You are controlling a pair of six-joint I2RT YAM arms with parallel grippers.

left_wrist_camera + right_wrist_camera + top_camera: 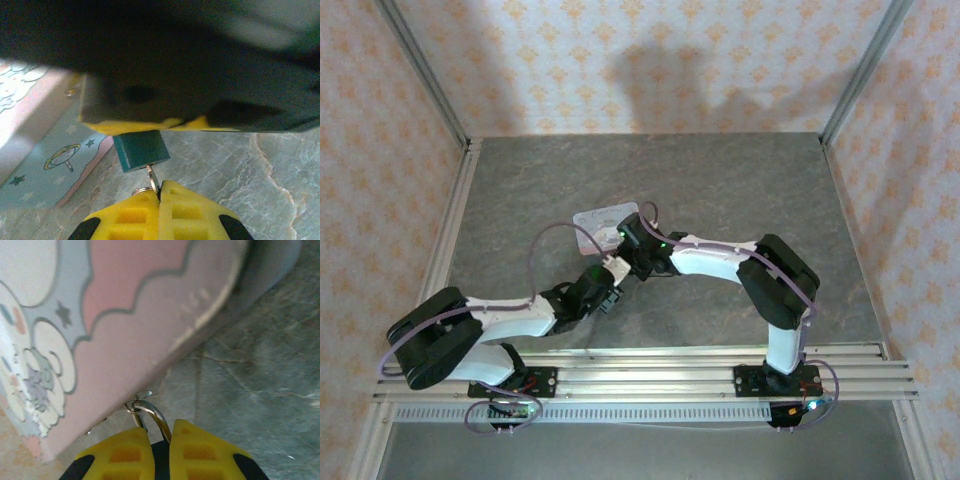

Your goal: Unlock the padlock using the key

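Observation:
The small blue padlock (140, 150) hangs at the edge of the tin, pinched from above between my right gripper's yellow fingers (130, 127). In the right wrist view the right gripper (160, 432) is shut on the dark lock body (160, 455). The lock's thin metal shackle (152, 415) is hooked through the tin's latch. The slim key (152, 177) sticks into the underside of the padlock, its ring (141, 190) beside my fingertips. My left gripper (160, 192) is shut on the key's head. From above, the left gripper (610, 275) and the right gripper (628, 252) meet tip to tip.
The pastel blue-and-pink cartoon tin (603, 220) lies on the grey stone-patterned table (720, 190) just behind both grippers. It looms close in the right wrist view, tin (125, 315), and sits at the left of the left wrist view, tin (45, 150). Patterned walls enclose the table.

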